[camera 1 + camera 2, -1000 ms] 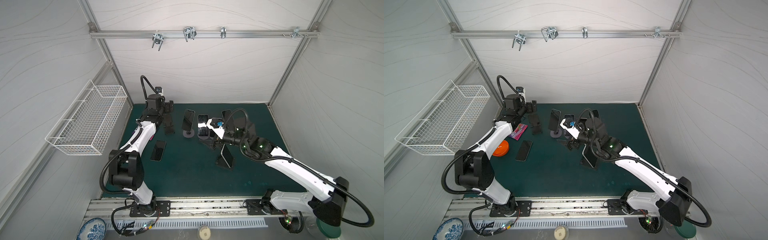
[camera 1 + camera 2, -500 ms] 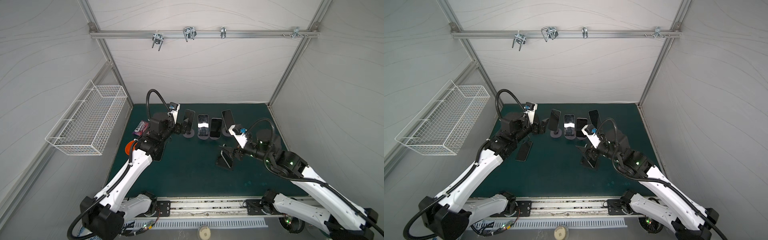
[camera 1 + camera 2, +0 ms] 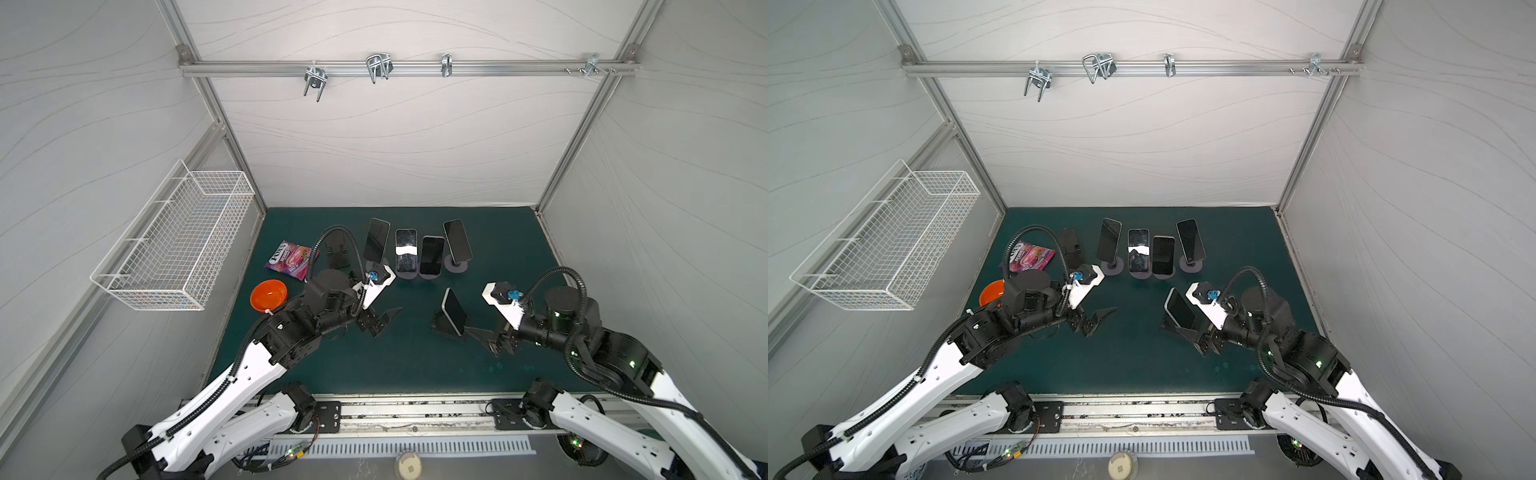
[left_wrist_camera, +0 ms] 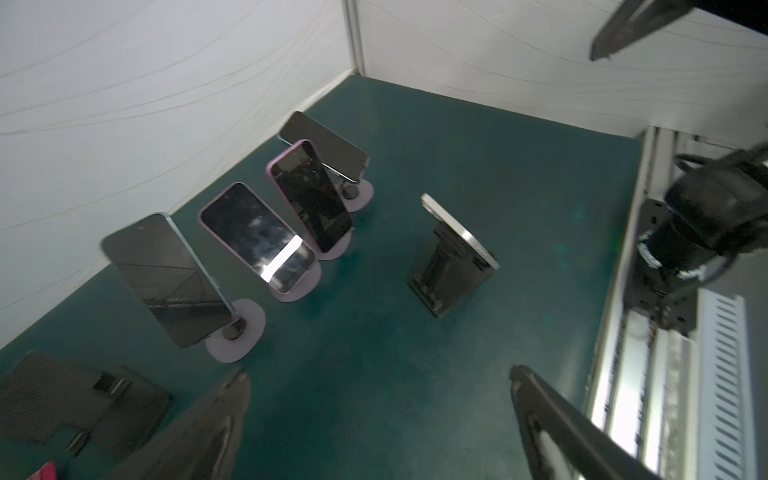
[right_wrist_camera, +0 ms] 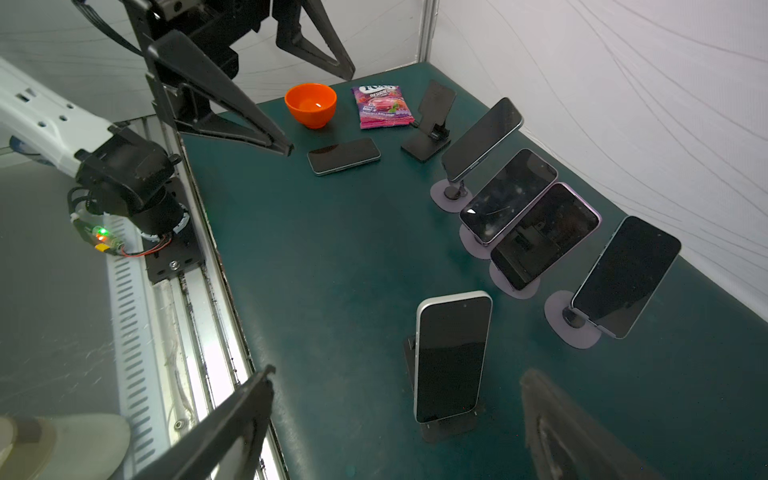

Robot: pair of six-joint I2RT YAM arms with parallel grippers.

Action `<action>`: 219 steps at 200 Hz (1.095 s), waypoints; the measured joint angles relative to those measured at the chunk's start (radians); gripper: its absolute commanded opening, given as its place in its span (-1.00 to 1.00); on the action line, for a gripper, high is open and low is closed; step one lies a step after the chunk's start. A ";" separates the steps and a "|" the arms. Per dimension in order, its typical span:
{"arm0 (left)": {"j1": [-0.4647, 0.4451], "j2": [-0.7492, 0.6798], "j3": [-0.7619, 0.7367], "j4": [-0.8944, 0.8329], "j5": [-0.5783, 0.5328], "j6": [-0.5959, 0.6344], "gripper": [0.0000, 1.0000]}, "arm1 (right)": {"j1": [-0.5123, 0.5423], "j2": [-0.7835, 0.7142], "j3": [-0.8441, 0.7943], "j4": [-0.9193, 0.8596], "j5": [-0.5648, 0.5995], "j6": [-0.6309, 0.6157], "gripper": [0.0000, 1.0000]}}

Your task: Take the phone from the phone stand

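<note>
since a second ago: drawn back from the far-left corner toward the near edge, left gripper (image 3: 388,321); withdrawn from the far phones (image 3: 406,254), right gripper (image 3: 480,341). now both spread wide, holding nothing. still propped on stand (image 3: 441,329), right of centre, phone (image 3: 454,309); just right of it, right gripper, maybe brushing the stand.

Bare green mat (image 3: 399,365) lies open between the left gripper (image 3: 388,321) and the phone (image 3: 454,309) on its black stand (image 3: 441,328), just beside the spread right gripper (image 3: 481,341), while a row of four propped phones (image 3: 406,251) walls off the back and an empty stand (image 3: 337,253), sweet bag (image 3: 291,258) and orange bowl (image 3: 268,295) crowd the left.
</note>
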 measured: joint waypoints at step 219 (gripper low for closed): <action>-0.083 0.143 0.049 0.014 0.096 -0.007 0.98 | -0.393 0.100 -0.038 -0.012 -0.547 -0.110 0.98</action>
